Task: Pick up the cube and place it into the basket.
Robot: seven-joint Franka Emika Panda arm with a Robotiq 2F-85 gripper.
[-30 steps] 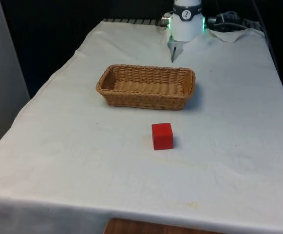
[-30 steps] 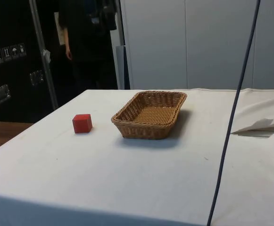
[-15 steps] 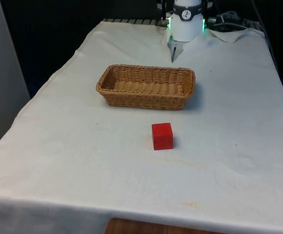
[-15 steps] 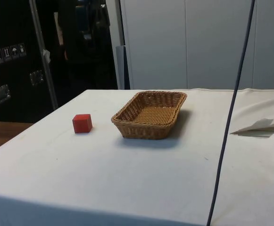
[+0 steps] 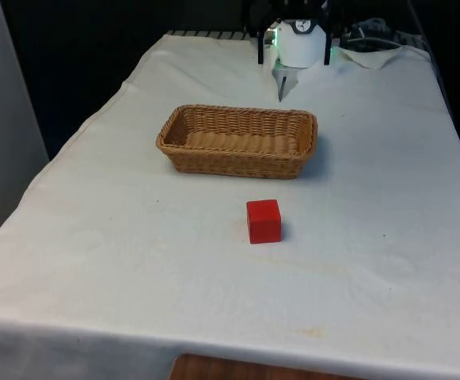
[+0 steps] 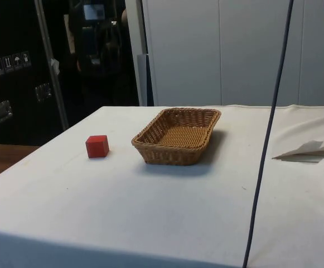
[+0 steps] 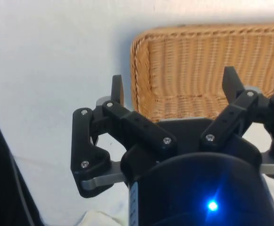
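Observation:
A red cube (image 5: 264, 221) sits on the white cloth, on the near side of a woven wicker basket (image 5: 237, 140), apart from it. The side view has the cube (image 6: 97, 146) left of the basket (image 6: 177, 135). My gripper (image 5: 293, 49) hangs high at the table's far end, beyond the basket, its black fingers spread wide. Through the wrist view the gripper (image 7: 174, 85) is open with nothing between its fingers (image 7: 117, 90), and the basket (image 7: 207, 66) lies below it with nothing inside.
A dark cable (image 6: 267, 139) hangs across the side view's right part. Crumpled white cloth (image 5: 376, 49) and cables lie at the far end on the front view's right. A person (image 6: 95, 44) stands behind the table in the side view.
My gripper's black fingers have come down into the front view at the far end. The cable has swung slightly. Cube and basket have not moved.

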